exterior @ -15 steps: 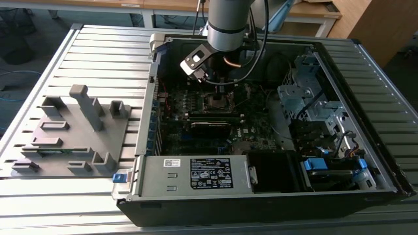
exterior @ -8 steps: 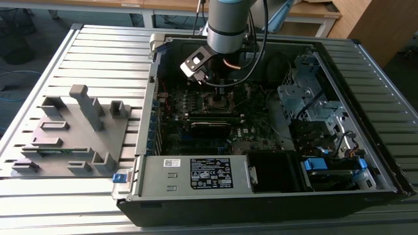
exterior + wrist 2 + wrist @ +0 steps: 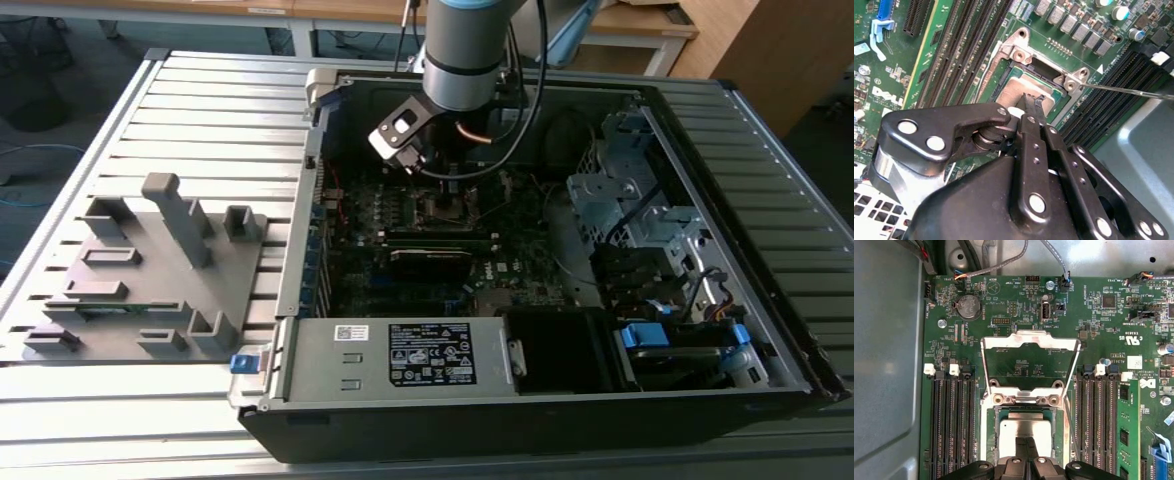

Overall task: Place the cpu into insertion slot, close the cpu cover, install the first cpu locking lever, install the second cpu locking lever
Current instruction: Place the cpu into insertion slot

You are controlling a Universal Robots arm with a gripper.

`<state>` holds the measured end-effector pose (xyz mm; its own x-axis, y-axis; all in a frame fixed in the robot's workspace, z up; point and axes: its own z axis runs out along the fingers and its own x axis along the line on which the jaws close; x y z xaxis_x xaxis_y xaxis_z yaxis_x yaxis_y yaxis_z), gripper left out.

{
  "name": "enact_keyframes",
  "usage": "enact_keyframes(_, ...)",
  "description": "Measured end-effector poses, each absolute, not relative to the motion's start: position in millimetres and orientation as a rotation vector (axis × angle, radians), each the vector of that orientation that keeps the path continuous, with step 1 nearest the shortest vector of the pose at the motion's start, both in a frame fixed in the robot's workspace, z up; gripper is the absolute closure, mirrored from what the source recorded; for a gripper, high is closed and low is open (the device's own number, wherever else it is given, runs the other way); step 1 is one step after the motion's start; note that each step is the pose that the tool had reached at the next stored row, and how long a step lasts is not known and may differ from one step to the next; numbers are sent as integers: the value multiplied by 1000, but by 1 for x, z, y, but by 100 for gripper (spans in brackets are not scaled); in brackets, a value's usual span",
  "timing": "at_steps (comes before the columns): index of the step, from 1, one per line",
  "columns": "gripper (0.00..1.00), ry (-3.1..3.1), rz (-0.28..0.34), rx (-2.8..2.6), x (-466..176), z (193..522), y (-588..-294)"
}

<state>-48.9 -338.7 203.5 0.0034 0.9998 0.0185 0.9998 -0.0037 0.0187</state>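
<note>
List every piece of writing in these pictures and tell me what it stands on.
On the grey power-supply box, a black-and-white label: print too small to read.
On the green motherboard, white lettering across the board: too small to read with confidence.
On the motherboard too, a white sticker: not readable.
On the cpu: no print visible on its metal top.

The chip (image 3: 1026, 427) is dull silver-grey, set in a green circuit board (image 3: 1019, 305). Next to the chip, the cover (image 3: 1004, 341) is bright silver and the memory slots (image 3: 951, 425) black. The claw (image 3: 1026, 442) is glossy black. The table (image 3: 200, 110) is pale grey, ribbed.
</note>
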Motion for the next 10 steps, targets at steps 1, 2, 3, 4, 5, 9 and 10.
enact_keyframes(1, 90, 2217, 42, 2225, -49, 203, -339)
enact_keyframes(2, 90, 2218, 42, 2225, -49, 203, -339)
enact_keyframes(3, 90, 2218, 42, 2225, -49, 202, -339)
enact_keyframes(4, 90, 2218, 42, 2225, -49, 201, -339)
enact_keyframes(5, 90, 2218, 41, 2224, -49, 201, -339)
enact_keyframes(9, 90, 2218, 42, 2225, -49, 201, -339)
enact_keyframes(10, 90, 2218, 42, 2225, -49, 200, -339)
